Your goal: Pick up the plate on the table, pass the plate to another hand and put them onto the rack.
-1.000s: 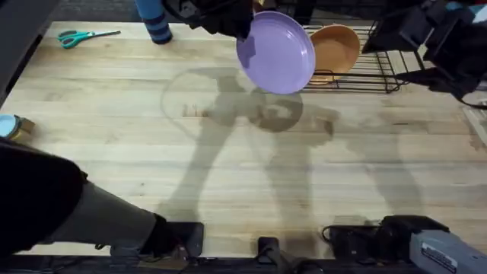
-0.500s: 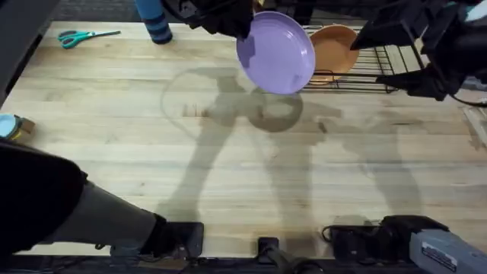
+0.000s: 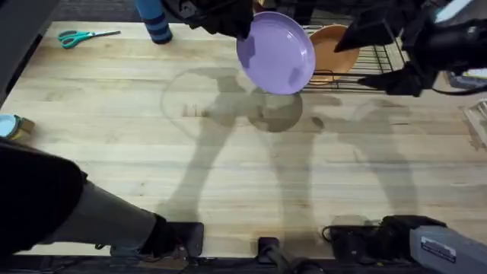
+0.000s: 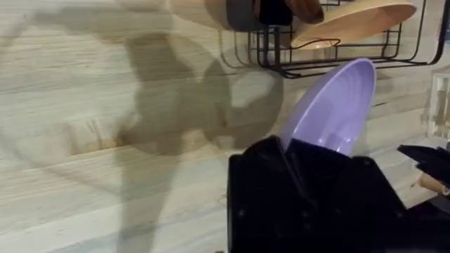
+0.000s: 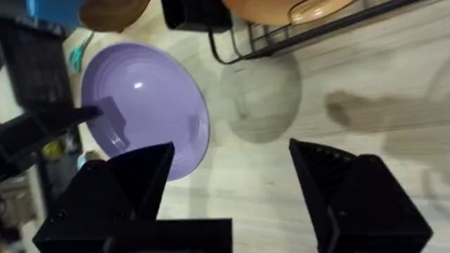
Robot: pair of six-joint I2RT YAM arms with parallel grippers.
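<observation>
Holding the plate (image 3: 275,52) up off the desk (image 3: 228,152), the left end effector (image 3: 242,27) grips its rim at about ten o'clock in the overhead view. The plate hangs tilted, face toward the camera, just beside the rack (image 3: 365,72), where an orange plate (image 3: 335,47) already sits. The right end effector (image 3: 380,57) hovers at three o'clock of the plate, apart from it. Scissors (image 3: 80,36) lie far off at the desk's far left.

From the left wrist, the end effector (image 4: 292,158) is clenched on the plate's edge; the plate (image 4: 334,105) rises edge-on toward the rack (image 4: 330,60).

From the right wrist, the end effector (image 5: 232,176) stands wide open with nothing between its fingers, the plate (image 5: 144,105) ahead of it.

My worry is the handover: the grip is on one thin rim, so a nudge from the arriving fingers could swing or slip the plate, and letting go too soon would drop it. It could also knock the rack nearby.

The plate is lavender, smooth, shallow, raised-rimmed, glossy plastic by the look.
</observation>
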